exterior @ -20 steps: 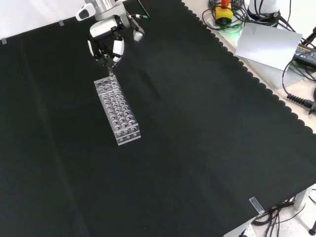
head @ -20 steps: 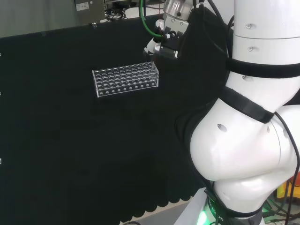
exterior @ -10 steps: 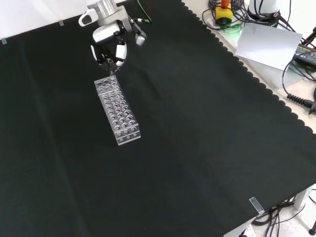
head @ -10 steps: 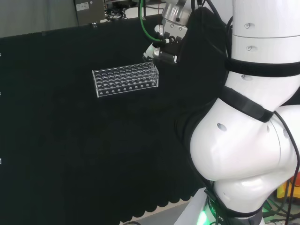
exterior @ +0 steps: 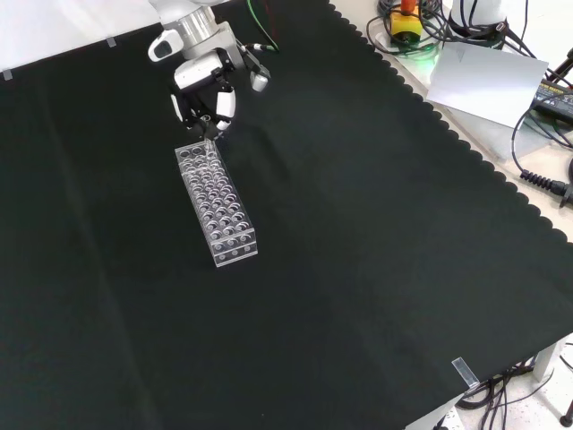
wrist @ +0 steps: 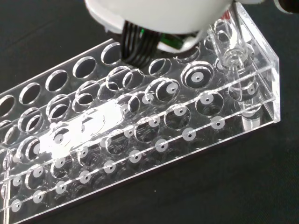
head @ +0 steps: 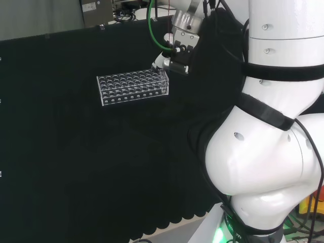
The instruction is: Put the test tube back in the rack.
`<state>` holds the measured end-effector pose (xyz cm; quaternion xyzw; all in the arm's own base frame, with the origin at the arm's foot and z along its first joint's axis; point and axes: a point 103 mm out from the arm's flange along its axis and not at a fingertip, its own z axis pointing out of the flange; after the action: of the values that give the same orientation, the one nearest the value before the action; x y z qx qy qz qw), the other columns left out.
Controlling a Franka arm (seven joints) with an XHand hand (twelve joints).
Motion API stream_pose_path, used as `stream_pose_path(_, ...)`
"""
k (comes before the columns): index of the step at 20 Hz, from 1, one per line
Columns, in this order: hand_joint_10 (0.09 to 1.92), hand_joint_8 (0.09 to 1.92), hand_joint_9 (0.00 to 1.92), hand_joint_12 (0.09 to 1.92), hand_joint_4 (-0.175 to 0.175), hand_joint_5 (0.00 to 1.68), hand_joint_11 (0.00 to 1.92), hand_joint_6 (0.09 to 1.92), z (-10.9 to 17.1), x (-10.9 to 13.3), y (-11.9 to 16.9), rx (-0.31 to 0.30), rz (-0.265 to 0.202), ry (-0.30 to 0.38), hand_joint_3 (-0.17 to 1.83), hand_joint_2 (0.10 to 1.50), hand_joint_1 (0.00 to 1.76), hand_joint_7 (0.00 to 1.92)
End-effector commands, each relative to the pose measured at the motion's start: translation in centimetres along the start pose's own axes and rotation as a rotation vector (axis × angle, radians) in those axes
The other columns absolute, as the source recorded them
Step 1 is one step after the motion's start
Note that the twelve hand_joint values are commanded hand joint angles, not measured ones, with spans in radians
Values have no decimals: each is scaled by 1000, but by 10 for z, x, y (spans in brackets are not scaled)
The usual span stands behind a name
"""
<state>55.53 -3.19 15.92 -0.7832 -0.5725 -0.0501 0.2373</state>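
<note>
The robot hand (exterior: 208, 100), fingers curled, seems to pinch a clear glass test tube (wrist: 232, 56) entering an end hole of the clear plastic rack (exterior: 215, 202). Tilted, it could jam and drag the rack across the desk (exterior: 376, 233).

A clear plastic rack (wrist: 140, 135) runs across the frame on black cloth (wrist: 243, 186), its long body slanting from the lower left up to the upper right, where its end wall stands. Rows of round holes pierce its top plate, and through them show lower plates with small white-ringed dimples. Near the upper right end, a clear test tube (wrist: 232, 56) stands in one of the holes close to the end wall, its upper part rising well above the top plate to the hand's fingers. A blurred white part of the hand (wrist: 154, 16) hangs at the upper middle, with dark ribbed cabling below it.
</note>
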Motion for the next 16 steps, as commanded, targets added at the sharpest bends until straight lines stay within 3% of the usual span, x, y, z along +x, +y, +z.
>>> stream_pose_path(1, 280, 536, 1716, 1015, -175, 1351, 1177, 496, -3, -4, 0, 22, -10, 72, 612, 658, 1225, 1741)
stream_pose_path(3, 313, 562, 1484, 1176, -169, 1206, 945, 527, -4, -6, 1, 64, -17, 111, 522, 707, 1232, 1437)
stream_pose_path(6, 647, 816, 919, 1388, -71, 697, 585, 671, -7, -5, 1, 83, -34, 122, 679, 599, 1118, 806)
stream_pose_path(8, 816, 912, 659, 1460, -34, 514, 454, 691, -10, -4, 0, 79, -44, 123, 716, 571, 1090, 544)
stream_pose_path(11, 908, 952, 506, 1495, -19, 425, 373, 669, -17, -2, -5, 69, -59, 128, 727, 561, 1078, 384)
stream_pose_path(16, 934, 965, 460, 1510, -15, 406, 338, 632, -45, 8, -16, 30, -108, 132, 716, 561, 1073, 332)
